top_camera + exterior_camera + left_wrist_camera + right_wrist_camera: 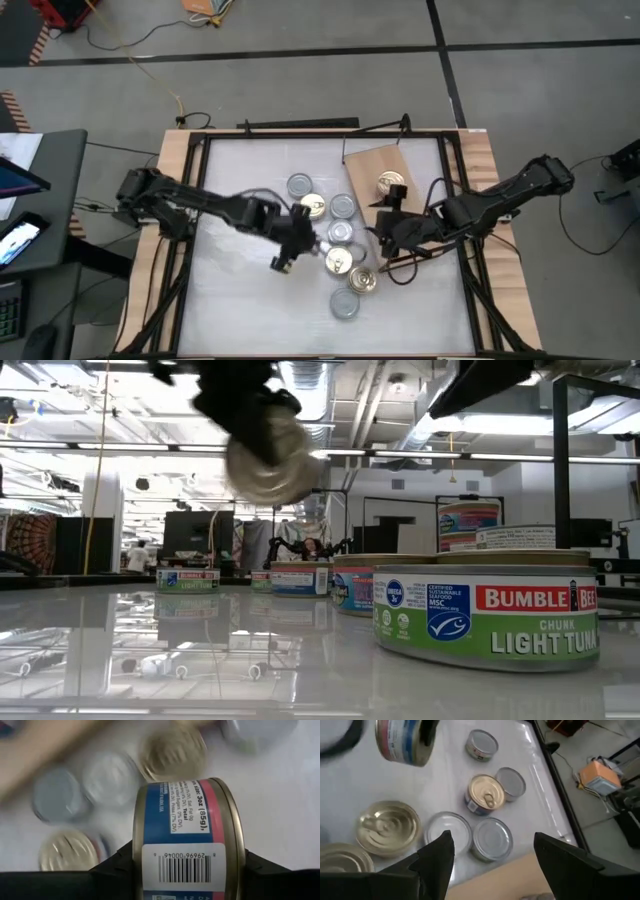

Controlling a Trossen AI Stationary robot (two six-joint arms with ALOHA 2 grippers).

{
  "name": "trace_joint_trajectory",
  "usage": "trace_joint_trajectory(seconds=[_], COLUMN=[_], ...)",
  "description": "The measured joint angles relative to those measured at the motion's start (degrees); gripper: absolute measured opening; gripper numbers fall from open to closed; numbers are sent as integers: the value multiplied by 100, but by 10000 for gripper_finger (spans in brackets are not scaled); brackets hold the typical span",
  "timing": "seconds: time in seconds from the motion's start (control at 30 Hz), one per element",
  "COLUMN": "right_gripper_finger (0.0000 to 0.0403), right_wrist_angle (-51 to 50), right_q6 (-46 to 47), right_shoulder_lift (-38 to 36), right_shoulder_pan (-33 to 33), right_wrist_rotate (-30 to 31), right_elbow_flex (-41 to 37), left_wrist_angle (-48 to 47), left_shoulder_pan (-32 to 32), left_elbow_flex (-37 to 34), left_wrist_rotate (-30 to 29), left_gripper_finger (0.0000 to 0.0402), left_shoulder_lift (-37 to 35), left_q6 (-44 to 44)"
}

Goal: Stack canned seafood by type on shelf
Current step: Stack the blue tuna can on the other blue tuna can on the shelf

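Note:
My left gripper (290,245) hangs over the table's middle, shut on a small tin with a pink and blue label (182,820), which is raised above the table (268,455). Several other tins of canned seafood stand upright on the white tabletop, gold lids (312,206) (340,262) among silver ones (343,206) (344,303). The shelf (370,165), a light-brown board, lies at the far right with one gold-lidded tin (389,183) standing on it. My right gripper (385,240) hovers open over the shelf's left edge, holding nothing (492,850). My left gripper pinches the tin between its two fingers (112,867), one on each flat end near the rim (137,865). The fingers slant down from the table's left. The tin is lifted clear and turned on its side, its barcode label facing the wrist.
A green-labelled tuna tin (490,610) stands close to the low camera, with more tins behind it (300,578). Black frame rails (470,200) border the table's sides. Bare tabletop (240,290) stretches across the near left.

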Motion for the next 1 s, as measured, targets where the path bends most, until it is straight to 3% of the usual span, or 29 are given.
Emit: trace_joint_trajectory(seconds=[0.17,0.33,0.5,0.73,1.0], right_gripper_finger=[306,306,306,306,306], right_wrist_angle=[90,545,1122,1248,1420], right_q6=[-21,130,43,-5,-26], right_shoulder_lift=[-702,-1693,-2509,-3202,-3434], right_shoulder_pan=[-367,-643,-805,-1193,-1567], right_wrist_rotate=[-28,-583,-994,-971,-907], right_elbow_flex=[-665,-1291,-1807,-1945,-1945], left_wrist_angle=[1517,3199,4700,6551,6597], left_shoulder_pan=[662,1234,1881,2673,2852], left_elbow_flex=[-426,-745,-870,-757,332], left_wrist_rotate=[634,1053,1444,2417,3009], left_gripper_finger=[172,175,176,178,179], left_shoulder_lift=[-100,-98,-51,622,1787], left_q6=[159,395,39,-2094,-3535])
